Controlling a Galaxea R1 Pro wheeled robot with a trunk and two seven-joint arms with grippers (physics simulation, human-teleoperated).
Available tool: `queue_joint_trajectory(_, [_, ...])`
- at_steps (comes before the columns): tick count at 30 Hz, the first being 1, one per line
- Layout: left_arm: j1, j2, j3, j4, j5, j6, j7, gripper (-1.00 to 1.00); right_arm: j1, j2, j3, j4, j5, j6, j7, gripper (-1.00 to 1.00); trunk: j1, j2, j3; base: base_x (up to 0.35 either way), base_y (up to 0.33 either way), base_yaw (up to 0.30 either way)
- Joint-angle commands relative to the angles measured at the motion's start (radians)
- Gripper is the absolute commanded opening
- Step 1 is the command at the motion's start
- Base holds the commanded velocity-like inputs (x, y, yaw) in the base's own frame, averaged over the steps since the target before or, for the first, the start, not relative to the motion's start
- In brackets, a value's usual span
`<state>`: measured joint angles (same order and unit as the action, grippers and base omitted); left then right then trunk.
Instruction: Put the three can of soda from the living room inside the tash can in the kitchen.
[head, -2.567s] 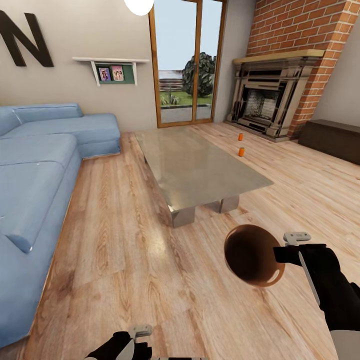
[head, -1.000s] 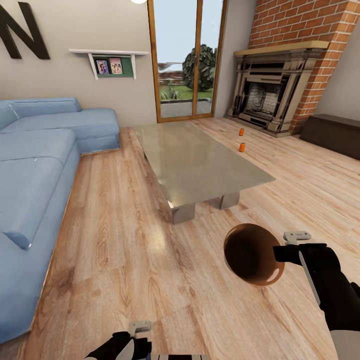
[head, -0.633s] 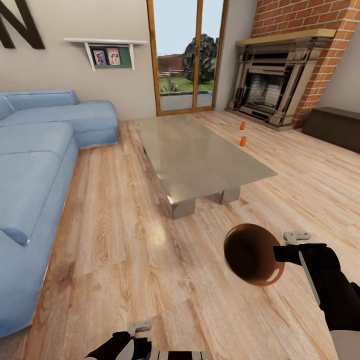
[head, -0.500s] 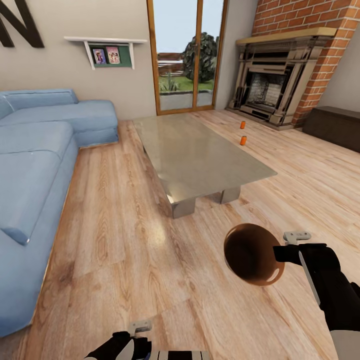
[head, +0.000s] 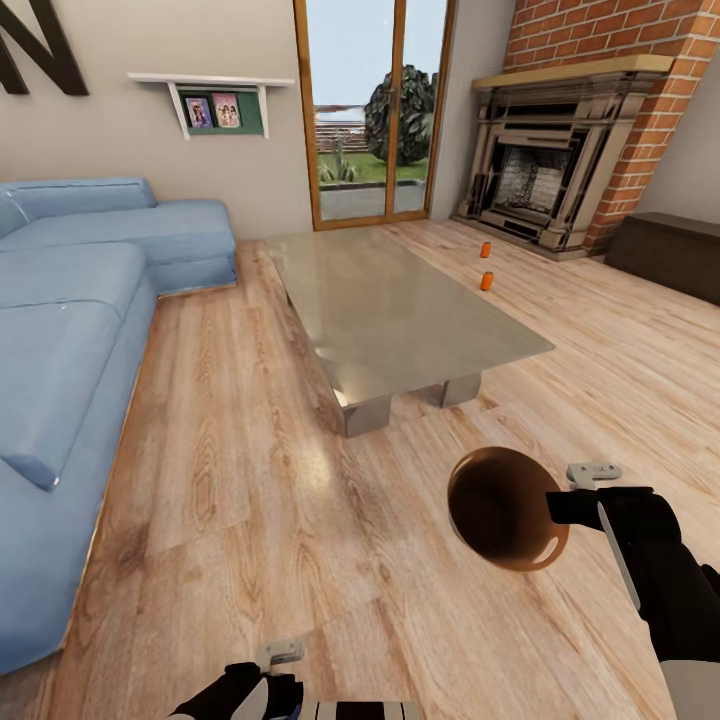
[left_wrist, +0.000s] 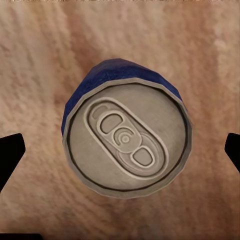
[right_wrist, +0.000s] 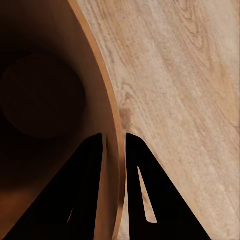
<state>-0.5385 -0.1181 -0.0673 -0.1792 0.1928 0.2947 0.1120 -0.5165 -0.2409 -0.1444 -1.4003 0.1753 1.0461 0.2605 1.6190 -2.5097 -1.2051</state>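
Observation:
Two small orange soda cans (head: 486, 281) (head: 485, 250) stand on the wood floor past the glass coffee table's right side, near the fireplace. My right gripper (head: 572, 497) is shut on the rim of the trash can (head: 505, 510), held tilted with its orange-brown inside facing me. In the right wrist view its fingers (right_wrist: 87, 175) pinch the trash can's wall (right_wrist: 107, 100). My left gripper (head: 272, 690) is low at the front. In the left wrist view a can (left_wrist: 127, 142) with a grey top and blue side lies between the left gripper's (left_wrist: 120, 160) spread fingertips, which stand apart from it.
A glass coffee table (head: 400, 310) fills the middle of the room. A blue sectional sofa (head: 70, 330) runs along the left. The brick fireplace (head: 550, 170) and a dark low cabinet (head: 665, 260) are at the right, glass doors (head: 370, 110) behind.
The whole view shifted earlier as the robot moved toward the table; over the last half second it holds still. Both arms and the trash can keep their places.

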Motion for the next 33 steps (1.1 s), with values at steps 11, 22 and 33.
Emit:
queue_joint_trajectory(11, [-0.001, 0.000, 0.000, -0.002, 0.001, -0.001, -0.001, 1.00, 0.000, 0.000, 0.000, 0.000, -0.014, 0.001, 0.005, -1.00, 0.000, 0.000, 0.000, 0.000, 0.000, 0.000])
queue_joint_trajectory(22, [-0.001, 0.004, 0.000, -0.002, 0.000, -0.019, -0.001, 1.00, 0.000, 0.000, 0.000, -0.002, -0.014, 0.001, 0.005, -1.00, 0.000, 0.000, 0.000, 0.000, 0.000, 0.000])
queue_joint_trajectory(33, [-0.002, 0.006, 0.000, -0.002, 0.000, -0.025, -0.001, 1.00, 0.000, 0.000, 0.000, -0.002, -0.014, 0.001, 0.005, -1.00, 0.004, -0.002, -0.035, 0.000, 0.000, 0.000])
